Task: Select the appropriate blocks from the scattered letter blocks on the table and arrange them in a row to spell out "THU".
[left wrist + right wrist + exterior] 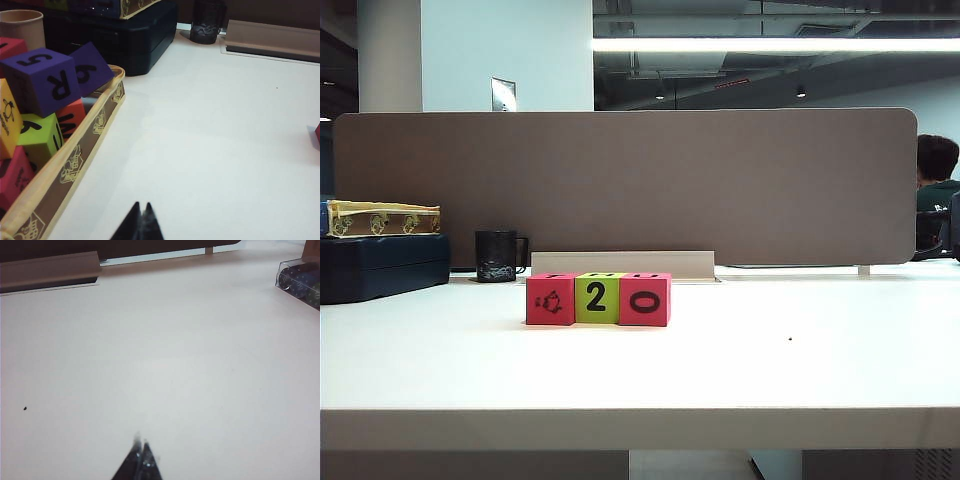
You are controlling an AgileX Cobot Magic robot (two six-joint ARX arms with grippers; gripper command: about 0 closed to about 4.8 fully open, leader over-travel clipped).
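Grippers: left gripper (141, 220) and right gripper (140, 460) both closed, empty, above bare table (800, 370). You get letter blocks (598, 298) touching in a left-right row only in ext view, faces toward cam; box of spare blocks (75, 160) only in L wrist.

Three letter blocks (598, 298) are sitting upright in a tight row on the white table (770, 370), sides touching. The left pinkish-red cube (550, 299) is showing a small black picture, the middle lime-green cube (597, 297) is showing a "2", and the right pinkish-red cube (644, 299) is showing a "0". Their top faces' letters are not readable.
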